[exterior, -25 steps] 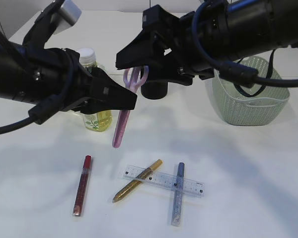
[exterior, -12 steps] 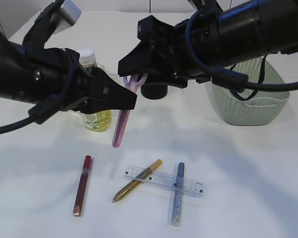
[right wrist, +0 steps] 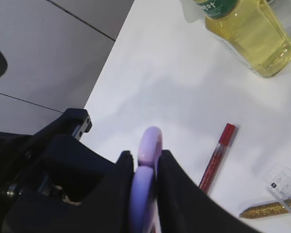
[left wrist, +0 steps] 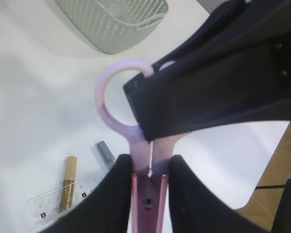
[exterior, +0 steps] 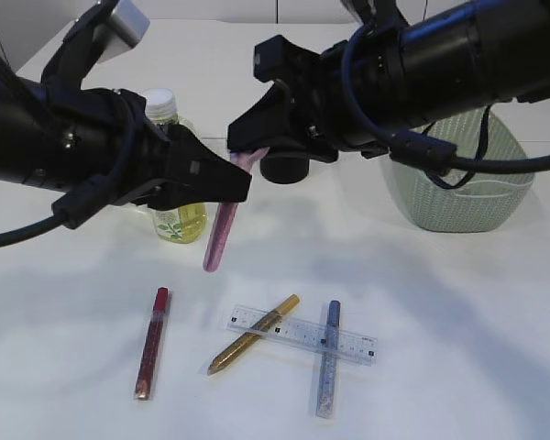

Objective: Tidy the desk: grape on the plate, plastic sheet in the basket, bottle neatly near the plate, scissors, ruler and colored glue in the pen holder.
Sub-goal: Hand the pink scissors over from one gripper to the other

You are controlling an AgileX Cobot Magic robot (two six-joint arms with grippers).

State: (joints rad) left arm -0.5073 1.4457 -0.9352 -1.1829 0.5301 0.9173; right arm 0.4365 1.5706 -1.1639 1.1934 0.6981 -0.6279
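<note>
Pink-and-lilac scissors (exterior: pixel 220 236) hang blade-down in a pink sheath above the table, gripped from both sides. My left gripper (exterior: pixel 242 180) is shut on them just below the handles (left wrist: pixel 101 102), at the top of the sheath. My right gripper (exterior: pixel 253 147) is shut on the lilac handle loops (right wrist: pixel 149 143). The bottle (exterior: pixel 176 216) of yellow liquid stands behind the left arm. On the table in front lie a clear ruler (exterior: pixel 302 335) and red (exterior: pixel 152 343), gold (exterior: pixel 254 333) and blue (exterior: pixel 327 359) glitter glue sticks. The black pen holder (exterior: pixel 284 169) stands behind the scissors. Grape, plate and plastic sheet are out of view.
A pale green woven basket (exterior: pixel 467 188) stands at the back right, partly behind the right arm. The gold and blue glue sticks lie crossed under the ruler. Both arms fill the upper half of the exterior view.
My right gripper has moved in onto the scissors' handle loops and closed on them. The left gripper has kept its grip, and the sheath tip has swung slightly left.
</note>
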